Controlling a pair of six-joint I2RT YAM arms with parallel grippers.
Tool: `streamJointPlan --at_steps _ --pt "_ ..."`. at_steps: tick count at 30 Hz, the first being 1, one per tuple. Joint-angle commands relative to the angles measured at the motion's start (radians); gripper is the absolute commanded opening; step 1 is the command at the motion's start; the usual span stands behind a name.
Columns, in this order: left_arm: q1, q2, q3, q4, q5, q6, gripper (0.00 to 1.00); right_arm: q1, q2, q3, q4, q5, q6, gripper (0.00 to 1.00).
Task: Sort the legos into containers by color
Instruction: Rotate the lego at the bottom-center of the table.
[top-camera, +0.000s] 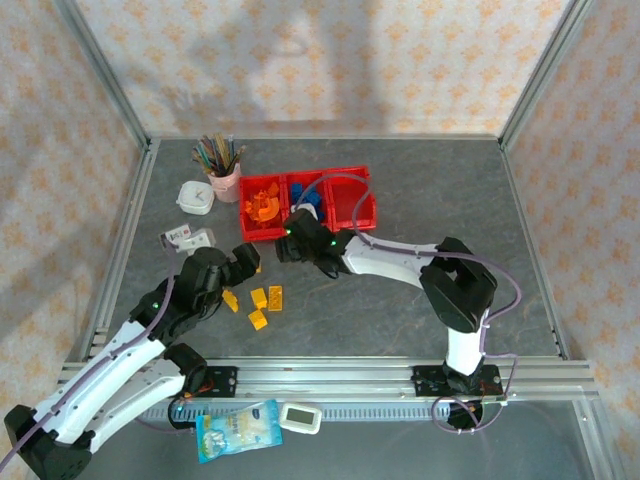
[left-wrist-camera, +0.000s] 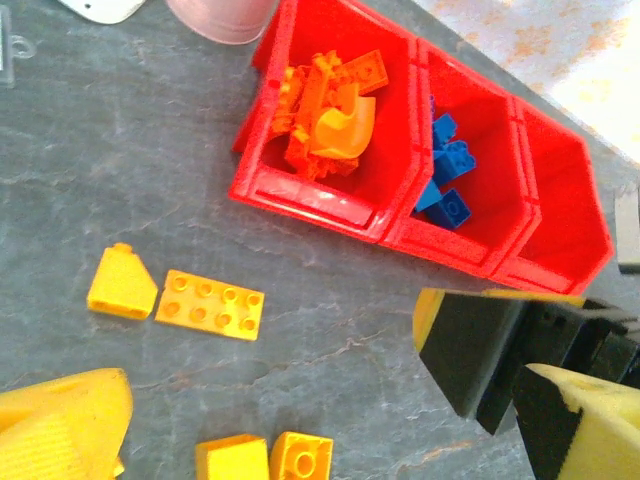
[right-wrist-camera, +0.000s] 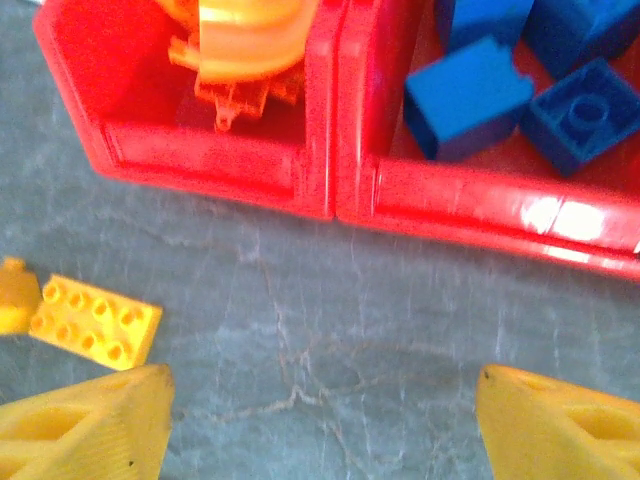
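We see the left gripper spread wide and empty above yellow legos lying loose on the worktop. The right gripper, fingers also apart and holding nothing, hangs just before the red containers. Their left bin holds orange legos and the middle bin blue legos (the yellow ones all lie outside).

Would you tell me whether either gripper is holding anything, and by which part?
Nothing is held: the yellow-fingered left gripper and the yellow-fingered right gripper both stand open and empty.
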Motion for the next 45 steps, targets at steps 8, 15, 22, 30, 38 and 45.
streamJointPlan --at_steps 8,15,22,30,38,45 --pt "0.007 -0.087 -0.038 -0.128 -0.048 -0.091 0.99 0.097 0.002 -0.049 0.037 0.0 0.086 0.81" --pt "0.008 -0.076 -0.048 -0.119 -0.039 -0.105 0.99 0.118 0.042 -0.049 0.037 -0.027 0.141 0.8" --pt "0.008 -0.066 -0.041 -0.116 -0.041 -0.102 0.99 0.137 0.098 -0.01 0.015 -0.025 0.19 0.75" --pt "0.007 -0.066 -0.049 -0.113 -0.041 -0.102 0.99 0.164 0.149 0.015 -0.01 -0.036 0.222 0.72" --pt "0.008 -0.069 -0.049 -0.11 -0.038 -0.1 0.99 0.183 0.144 0.012 -0.058 -0.025 0.233 0.68" --pt "0.008 -0.066 -0.052 -0.099 -0.028 -0.096 0.99 0.217 0.09 -0.008 -0.106 0.002 0.232 0.73"
